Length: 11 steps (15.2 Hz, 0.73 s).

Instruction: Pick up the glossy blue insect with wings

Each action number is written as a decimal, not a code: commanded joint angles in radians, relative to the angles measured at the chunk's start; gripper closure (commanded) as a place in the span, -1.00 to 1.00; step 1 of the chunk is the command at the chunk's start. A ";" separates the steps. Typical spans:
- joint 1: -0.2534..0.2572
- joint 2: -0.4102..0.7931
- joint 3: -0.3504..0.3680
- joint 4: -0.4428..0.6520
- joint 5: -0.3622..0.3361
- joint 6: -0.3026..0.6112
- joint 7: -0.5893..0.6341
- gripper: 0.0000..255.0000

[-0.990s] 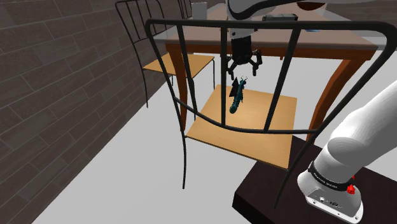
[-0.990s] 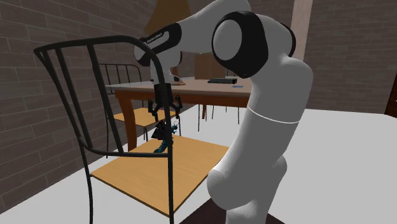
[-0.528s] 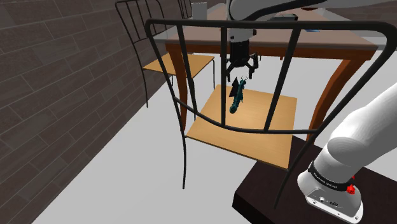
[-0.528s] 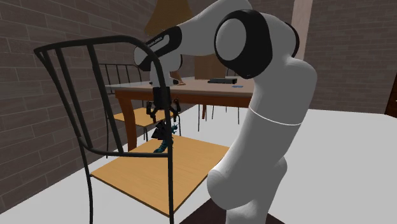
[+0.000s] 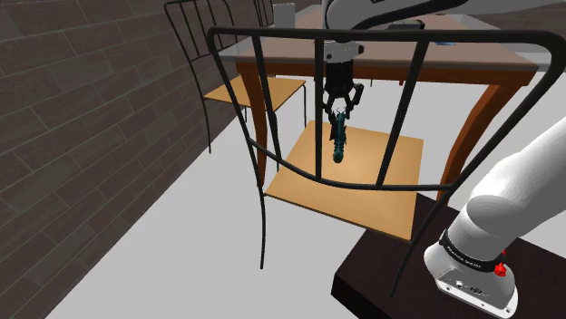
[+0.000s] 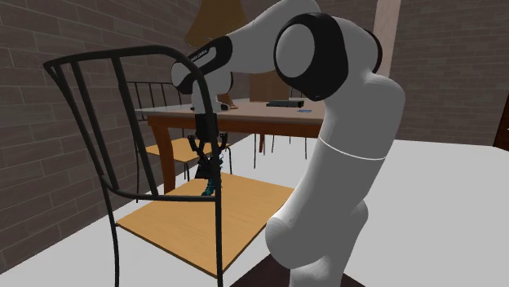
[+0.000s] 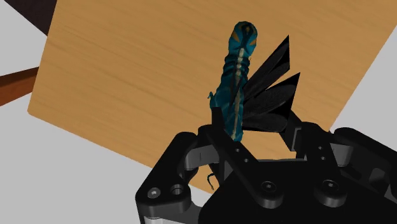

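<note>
Gripper is pointing straight down over the chair seat, fingers narrowed and clasping the far end of the insect. In the wrist view, gripper pinches it about where the dark wings leave the body. The insect is a glossy teal-blue segmented body under the hand, near the seat's far edge. I cannot tell whether its tail tip touches the wood. Judgement: very light, stiff, slick shell, thin wings and legs likely fragile. So grip the body near the wing roots, not the wings, and use little force because it could slip or swing. From the second exterior view the insect sits just behind the seat's black wire back. Those rails are at the near side of the seat, and the table edge is above its far side. Lift straight up between them. A second chair and the robot's stand are well apart from the seat.
</note>
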 commanded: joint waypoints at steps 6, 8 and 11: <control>-0.024 0.074 -0.011 0.056 -0.012 -0.080 -0.029 1.00; -0.026 0.072 -0.010 0.081 -0.012 -0.107 -0.029 1.00; -0.034 0.071 -0.004 0.120 -0.011 -0.147 -0.028 1.00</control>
